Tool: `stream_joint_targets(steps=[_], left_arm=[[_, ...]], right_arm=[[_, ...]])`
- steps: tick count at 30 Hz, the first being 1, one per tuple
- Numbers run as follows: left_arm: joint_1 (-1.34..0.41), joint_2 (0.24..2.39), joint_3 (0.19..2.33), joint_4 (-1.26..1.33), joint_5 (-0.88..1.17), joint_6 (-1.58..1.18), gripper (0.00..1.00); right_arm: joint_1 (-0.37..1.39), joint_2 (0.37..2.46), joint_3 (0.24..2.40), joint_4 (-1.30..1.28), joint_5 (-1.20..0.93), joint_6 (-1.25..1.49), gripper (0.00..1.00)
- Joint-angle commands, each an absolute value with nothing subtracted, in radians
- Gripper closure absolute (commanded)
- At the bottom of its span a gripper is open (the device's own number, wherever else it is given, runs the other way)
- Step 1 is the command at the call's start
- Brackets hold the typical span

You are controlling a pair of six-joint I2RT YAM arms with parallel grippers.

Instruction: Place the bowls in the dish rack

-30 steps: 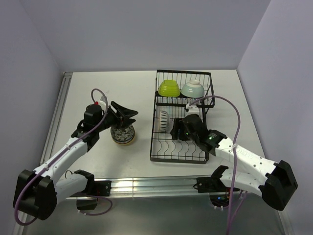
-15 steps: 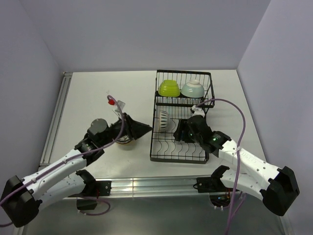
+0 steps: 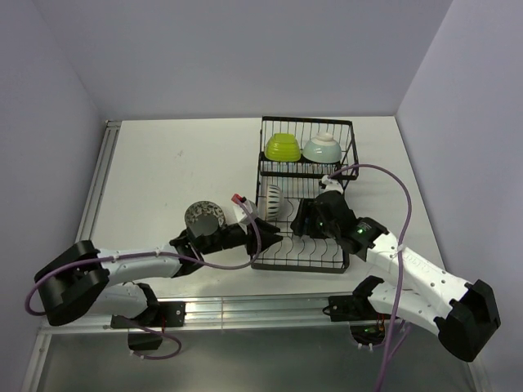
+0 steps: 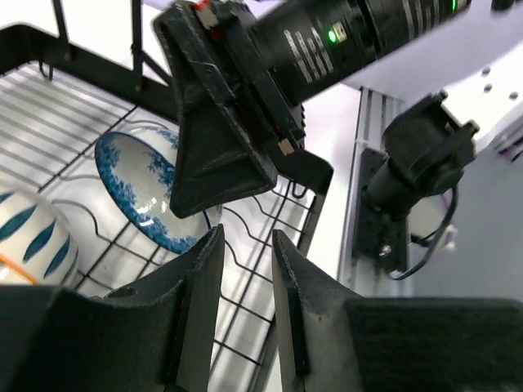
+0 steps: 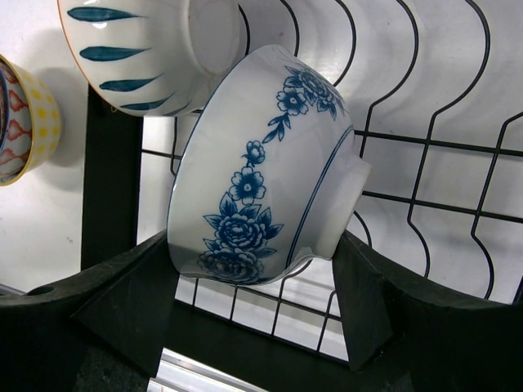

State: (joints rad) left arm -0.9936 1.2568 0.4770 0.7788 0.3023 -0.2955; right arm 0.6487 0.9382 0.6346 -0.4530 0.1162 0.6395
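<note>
Moved: left arm, swung low and rightward from the patterned bowl (image 3: 204, 216) on the table (image 3: 163, 155) to the near-left corner of the dish rack (image 3: 306, 120). The left gripper (image 3: 263, 232) has its fingers all but together, nothing between them. Right gripper (image 5: 253, 269) pinches the blue-flowered bowl (image 5: 261, 163) on edge over the rack wires, beside the striped bowl (image 3: 271, 202); lime bowl (image 3: 283, 147) and mint bowl (image 3: 322, 149) sit in the raised basket.
</note>
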Motion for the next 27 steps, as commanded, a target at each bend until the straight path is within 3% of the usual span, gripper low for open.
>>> stream_joint_targets(steps=[1, 12, 27], left_arm=[[-1.017, 1.301, 0.459, 0.965, 0.361, -0.147, 0.65], [-1.055, 1.540, 0.520, 1.074, 0.330, -0.118, 0.66], [-1.075, 1.680, 0.613, 1.051, 0.186, -0.127, 0.62]], right_arm=[[0.641, 0.908, 0.692, -0.453, 0.114, 0.653, 1.00], [0.635, 0.922, 0.727, -0.453, 0.106, 0.653, 1.00], [0.630, 0.905, 0.723, -0.459, 0.084, 0.658, 1.00]])
